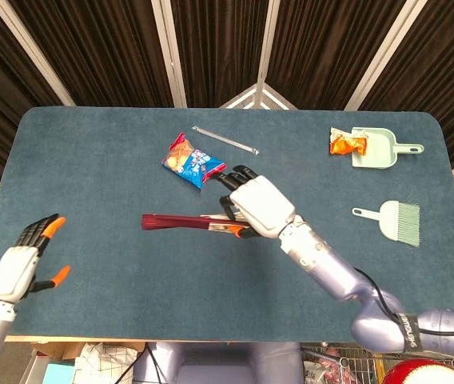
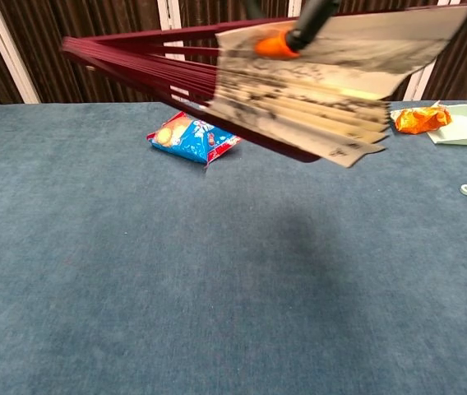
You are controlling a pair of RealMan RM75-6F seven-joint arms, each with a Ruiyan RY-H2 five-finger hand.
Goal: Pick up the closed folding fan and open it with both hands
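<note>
Our right hand [image 1: 255, 204] in the head view grips the folding fan [image 1: 181, 222] at its paper end, fingers wrapped over it near the middle of the table [image 1: 91, 176]. From that hand the fan runs out toward nine o'clock, its long axis lying nearly straight left to right, dark red ribs bunched at the free tip. Our left hand [image 1: 29, 258] hangs at about eight o'clock from the fan, well apart from it, fingers spread and holding nothing, orange tips showing. So we judge the free rib end is what the left hand must reach, travelling toward two o'clock; the right is already on the fan and the left is the far one.

Around it lie a crinkly blue snack bag [image 1: 194, 161] at twelve o'clock of the fan, a thin clear strip [image 1: 225, 139] beyond, a pale green dustpan [image 1: 379, 147] with an orange wrapper [image 1: 347, 142] at its mouth, and a small brush [image 1: 395, 219] at three o'clock.

Turning to the chest view, the fan [image 2: 283, 90] is lifted off the felt-like blue cloth, casting a soft shadow below. We see slim lacquered maroon ribs converging toward ten o'clock and pleated printed paper, slightly parted, toward three o'clock. An orange fingertip [image 2: 273, 45] presses on the top pleat; neither hand shows whole here.
</note>
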